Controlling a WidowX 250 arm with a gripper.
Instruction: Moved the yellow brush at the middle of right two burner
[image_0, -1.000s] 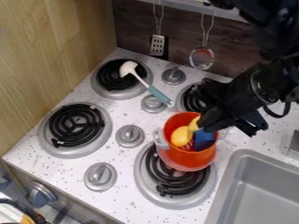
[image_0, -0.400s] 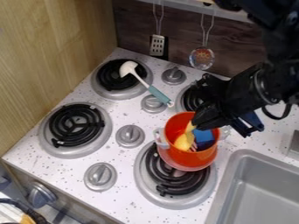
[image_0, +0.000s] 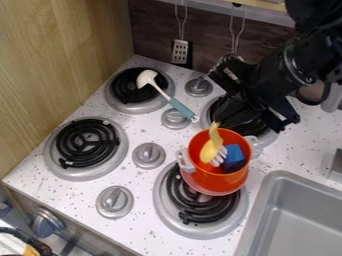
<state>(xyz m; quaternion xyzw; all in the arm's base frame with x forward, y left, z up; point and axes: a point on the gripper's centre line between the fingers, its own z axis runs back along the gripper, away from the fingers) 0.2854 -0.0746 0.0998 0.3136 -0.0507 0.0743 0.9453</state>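
The yellow brush (image_0: 213, 145) is right of centre in the frame, steeply tilted, its bristled head low within the mouth of the orange pot (image_0: 238, 179) beside a blue block (image_0: 233, 158). Its handle rises past the pot's upper rim to the end effector (image_0: 217, 121), which looks narrow, closed on the handle's top. The pot stands between 2 burners, the lower one (image_0: 172, 221) partly under it and the upper one (image_0: 266, 137) behind the arm (image_0: 284, 67).

The step in hand seems to be drawing the brush out. Next calls for a straight lift until the head clears the rim without dragging the block, then lowering it onto the worktop (image_0: 150, 187) midway between those 2 burners, if the pot leaves room.
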